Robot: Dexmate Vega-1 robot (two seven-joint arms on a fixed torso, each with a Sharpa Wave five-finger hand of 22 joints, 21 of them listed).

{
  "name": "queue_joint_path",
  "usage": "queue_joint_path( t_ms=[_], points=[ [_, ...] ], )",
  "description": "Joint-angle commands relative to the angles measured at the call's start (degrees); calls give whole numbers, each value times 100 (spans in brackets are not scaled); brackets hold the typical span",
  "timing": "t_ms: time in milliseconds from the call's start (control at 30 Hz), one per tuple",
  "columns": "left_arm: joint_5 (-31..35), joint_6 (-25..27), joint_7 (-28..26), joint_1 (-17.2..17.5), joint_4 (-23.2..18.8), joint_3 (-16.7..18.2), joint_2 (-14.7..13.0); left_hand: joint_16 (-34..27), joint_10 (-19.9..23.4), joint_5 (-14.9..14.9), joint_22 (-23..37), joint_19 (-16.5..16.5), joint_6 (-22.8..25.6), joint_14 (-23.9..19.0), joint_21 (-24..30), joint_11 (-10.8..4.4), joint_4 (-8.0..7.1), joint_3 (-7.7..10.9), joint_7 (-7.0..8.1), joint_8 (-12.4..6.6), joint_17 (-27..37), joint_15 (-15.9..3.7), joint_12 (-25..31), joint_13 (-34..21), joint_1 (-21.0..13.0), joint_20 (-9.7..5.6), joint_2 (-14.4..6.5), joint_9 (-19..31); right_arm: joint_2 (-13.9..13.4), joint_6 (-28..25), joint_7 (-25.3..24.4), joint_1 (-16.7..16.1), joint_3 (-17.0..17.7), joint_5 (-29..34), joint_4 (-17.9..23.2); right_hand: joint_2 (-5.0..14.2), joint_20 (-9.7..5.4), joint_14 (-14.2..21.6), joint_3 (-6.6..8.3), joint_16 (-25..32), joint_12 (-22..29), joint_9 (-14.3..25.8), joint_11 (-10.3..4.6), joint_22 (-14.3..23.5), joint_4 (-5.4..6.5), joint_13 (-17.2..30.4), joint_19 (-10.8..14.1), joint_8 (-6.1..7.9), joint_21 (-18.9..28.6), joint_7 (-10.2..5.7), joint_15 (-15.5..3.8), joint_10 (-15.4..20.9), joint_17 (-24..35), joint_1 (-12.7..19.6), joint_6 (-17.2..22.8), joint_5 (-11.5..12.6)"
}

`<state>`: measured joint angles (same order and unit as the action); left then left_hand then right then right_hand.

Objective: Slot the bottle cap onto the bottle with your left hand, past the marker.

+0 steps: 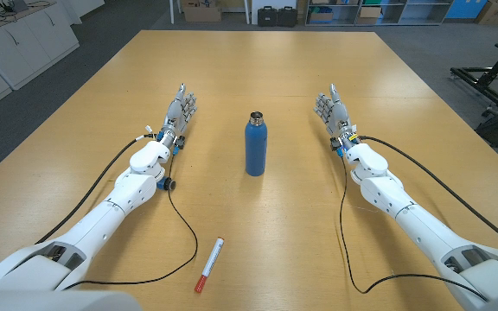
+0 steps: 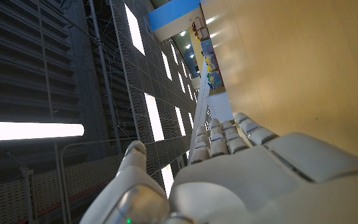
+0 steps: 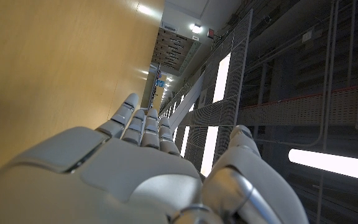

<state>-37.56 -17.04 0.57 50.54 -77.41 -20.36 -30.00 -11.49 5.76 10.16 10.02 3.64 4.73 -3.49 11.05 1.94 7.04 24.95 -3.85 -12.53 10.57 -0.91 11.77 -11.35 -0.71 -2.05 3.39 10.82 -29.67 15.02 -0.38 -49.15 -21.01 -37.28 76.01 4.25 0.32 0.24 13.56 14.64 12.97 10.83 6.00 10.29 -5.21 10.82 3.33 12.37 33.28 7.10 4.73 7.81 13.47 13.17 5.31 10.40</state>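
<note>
A blue bottle stands upright at the table's middle, its metal mouth uncovered. A small dark round cap lies on the table right beside my left forearm, behind the hand. Nearer the front edge lies a white marker with a red end. My left hand is to the left of the bottle, fingers straight and together, holding nothing. My right hand is to the bottle's right in the same pose, holding nothing. In the wrist views the left hand and the right hand stand on edge beside the tabletop.
The wooden table stretches far beyond both hands. Black cables trail from each arm across the near part of the table. Cabinets and boxes stand off the table at the back.
</note>
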Motion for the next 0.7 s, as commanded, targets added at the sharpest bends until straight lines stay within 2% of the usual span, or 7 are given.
queue_joint_path(
  t_ms=[33,433,567,700],
  points=[
    [-45,-59,-120,310,-357,103,-112,-33,90,23,15,46,63,-61,33,9,4,32,28,-29,22,-7,27,-28,-12,-277,55,25,-28,-91,-165,-121,59,-33,184,-7,-6,18,47,25,23,28,0,9,0,18,47,39,20,124,48,74,15,61,24,24],
    [-74,-130,-245,842,-968,291,-399,-51,151,22,15,81,129,-130,43,9,1,28,28,-49,22,-24,43,-24,-15,-272,44,23,-118,-36,-203,-319,102,-29,440,2,-6,34,46,29,18,27,-18,9,-2,18,73,32,14,105,40,80,12,62,31,26],
    [-94,-127,-302,985,-1126,352,-464,-51,176,22,15,87,154,-139,44,-1,0,27,31,-57,21,-28,49,-23,-17,-267,40,23,-168,-43,-177,-339,95,-4,495,17,-25,23,47,23,-56,27,-106,10,-8,21,101,-16,-2,87,37,-88,8,68,-54,28],
    [-206,-88,-253,1168,-1325,418,-564,-57,210,22,14,103,168,-164,47,10,-1,26,31,-59,21,-30,59,-22,-18,-269,35,22,-255,-24,-160,-373,102,55,588,25,-51,-9,46,10,-75,28,-130,10,-10,23,96,-29,-16,59,24,-131,9,69,-74,29]
  ],
)
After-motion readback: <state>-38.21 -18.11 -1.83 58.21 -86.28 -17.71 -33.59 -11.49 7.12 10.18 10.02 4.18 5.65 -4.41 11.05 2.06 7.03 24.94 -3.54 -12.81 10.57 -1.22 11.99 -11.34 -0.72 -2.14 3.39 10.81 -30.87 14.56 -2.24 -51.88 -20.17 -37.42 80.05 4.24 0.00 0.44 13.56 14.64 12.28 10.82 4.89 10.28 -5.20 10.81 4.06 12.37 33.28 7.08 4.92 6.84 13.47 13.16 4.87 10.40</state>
